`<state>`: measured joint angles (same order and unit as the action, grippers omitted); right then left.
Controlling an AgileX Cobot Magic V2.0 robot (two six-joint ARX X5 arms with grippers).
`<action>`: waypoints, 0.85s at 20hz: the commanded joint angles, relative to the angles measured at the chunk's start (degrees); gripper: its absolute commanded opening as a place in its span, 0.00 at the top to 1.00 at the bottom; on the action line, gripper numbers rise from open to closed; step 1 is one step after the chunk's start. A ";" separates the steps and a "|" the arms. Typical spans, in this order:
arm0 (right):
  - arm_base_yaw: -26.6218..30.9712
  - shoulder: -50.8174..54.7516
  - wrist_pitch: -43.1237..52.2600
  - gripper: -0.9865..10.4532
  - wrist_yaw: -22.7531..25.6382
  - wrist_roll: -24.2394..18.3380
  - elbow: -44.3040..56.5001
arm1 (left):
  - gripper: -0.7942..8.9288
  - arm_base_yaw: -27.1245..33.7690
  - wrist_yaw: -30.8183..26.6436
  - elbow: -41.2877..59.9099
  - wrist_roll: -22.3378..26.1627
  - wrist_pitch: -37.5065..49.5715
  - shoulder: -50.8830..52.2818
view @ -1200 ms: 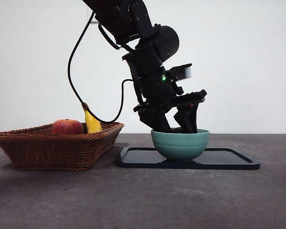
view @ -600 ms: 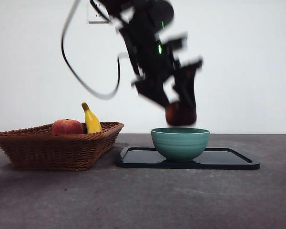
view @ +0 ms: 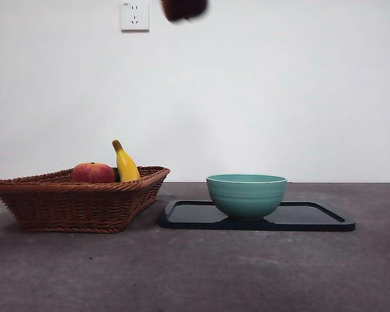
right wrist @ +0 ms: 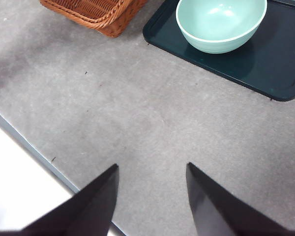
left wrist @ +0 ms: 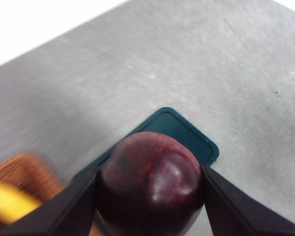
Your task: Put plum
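Note:
My left gripper (left wrist: 148,196) is shut on the dark maroon plum (left wrist: 151,184) and holds it high above the table. In the front view only the plum's underside (view: 184,8) shows at the top edge, above the gap between basket and bowl. The green bowl (view: 246,194) stands empty on the dark tray (view: 312,216); the right wrist view shows the bowl (right wrist: 221,22) and the tray (right wrist: 265,64) too. My right gripper (right wrist: 150,196) is open and empty, above bare table near the front edge.
A wicker basket (view: 78,198) at the left holds a red-orange peach-like fruit (view: 92,173) and a yellow banana (view: 125,164). The basket's corner shows in the right wrist view (right wrist: 96,12). A wall socket (view: 134,15) is on the back wall.
The left arm has lifted the plum out of the bowl and risen up and to the left, almost out of the front view. The bowl now stands empty.

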<state>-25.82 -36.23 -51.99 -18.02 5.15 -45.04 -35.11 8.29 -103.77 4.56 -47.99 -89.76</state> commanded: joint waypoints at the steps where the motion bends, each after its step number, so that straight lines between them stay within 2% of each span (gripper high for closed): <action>1: -0.33 -0.24 0.55 0.72 0.00 -0.72 -0.13 | 0.70 1.51 0.02 -1.70 -1.16 -3.72 2.78; 5: -0.33 -0.24 0.59 0.72 0.00 -1.11 -0.13 | 0.70 6.67 0.02 0.02 -0.92 -11.08 6.99; 8: -0.33 -0.24 1.18 0.72 0.00 -1.14 -0.13 | 0.70 10.27 0.00 7.87 -0.94 -9.64 10.60; 13: -0.33 -0.24 2.47 0.72 0.00 -1.11 -0.13 | 0.70 14.47 0.00 23.93 -0.11 2.54 13.05; 17: -0.33 -0.24 2.40 0.72 -0.02 -1.09 -0.13 | 0.70 15.93 0.00 36.44 0.52 16.28 12.59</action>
<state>-25.82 -36.23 -50.19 -18.02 4.69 -45.04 -19.07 8.27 -66.70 4.05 -32.73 -76.40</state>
